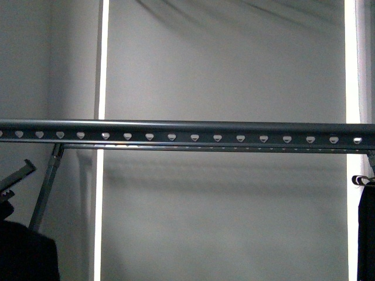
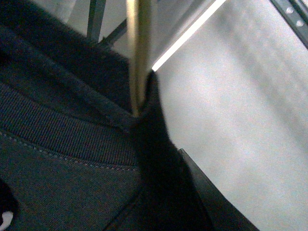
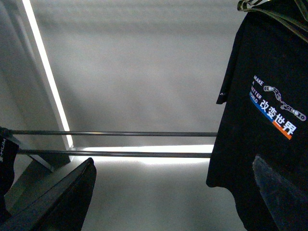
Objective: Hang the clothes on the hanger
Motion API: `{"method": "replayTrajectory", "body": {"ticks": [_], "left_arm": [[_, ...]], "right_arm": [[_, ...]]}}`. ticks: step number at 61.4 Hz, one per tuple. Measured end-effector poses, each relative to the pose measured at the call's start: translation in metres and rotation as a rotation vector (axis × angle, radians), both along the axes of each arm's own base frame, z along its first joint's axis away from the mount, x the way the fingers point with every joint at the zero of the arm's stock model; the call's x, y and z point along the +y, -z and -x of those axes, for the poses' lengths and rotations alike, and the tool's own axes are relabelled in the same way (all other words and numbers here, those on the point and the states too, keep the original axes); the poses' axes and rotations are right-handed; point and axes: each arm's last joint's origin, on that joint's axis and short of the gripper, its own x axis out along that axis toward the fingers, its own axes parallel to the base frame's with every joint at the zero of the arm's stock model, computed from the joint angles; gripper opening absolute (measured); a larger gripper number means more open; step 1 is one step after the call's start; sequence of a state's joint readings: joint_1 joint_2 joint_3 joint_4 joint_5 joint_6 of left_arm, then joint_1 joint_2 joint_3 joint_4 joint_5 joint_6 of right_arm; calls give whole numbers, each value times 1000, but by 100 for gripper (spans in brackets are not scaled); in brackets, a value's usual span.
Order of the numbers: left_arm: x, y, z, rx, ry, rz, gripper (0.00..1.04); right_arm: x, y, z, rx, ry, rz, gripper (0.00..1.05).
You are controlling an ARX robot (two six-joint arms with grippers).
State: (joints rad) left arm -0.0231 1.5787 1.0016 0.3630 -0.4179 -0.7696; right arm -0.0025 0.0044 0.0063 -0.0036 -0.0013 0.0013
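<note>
Shirt held low, not yet up on the rail.

My left end effector (image 1: 14,182) seems to be closed on the shirt (image 2: 57,159) near its collar, down at the left and under the rail (image 1: 187,126). My right end effector (image 3: 172,161) is wide open and holds nothing. Another dark garment (image 1: 366,234) hangs at the far right end. I think I am at the lifting step. Next I need to bring the shirt up to a free spot on the rail.
</note>
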Motion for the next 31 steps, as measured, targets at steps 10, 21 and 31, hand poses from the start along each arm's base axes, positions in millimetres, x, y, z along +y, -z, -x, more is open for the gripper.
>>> {"method": "replayTrajectory", "body": {"ticks": [10, 21, 31], "left_arm": [[-1, 14, 23, 74, 87, -23, 5], [-2, 18, 57, 116, 257, -92, 5], [-22, 18, 91, 173, 666, -215, 5]], "right_arm": [[0, 0, 0, 0, 0, 0, 97], [0, 0, 0, 0, 0, 0, 97], [0, 0, 0, 0, 0, 0, 97]]}}
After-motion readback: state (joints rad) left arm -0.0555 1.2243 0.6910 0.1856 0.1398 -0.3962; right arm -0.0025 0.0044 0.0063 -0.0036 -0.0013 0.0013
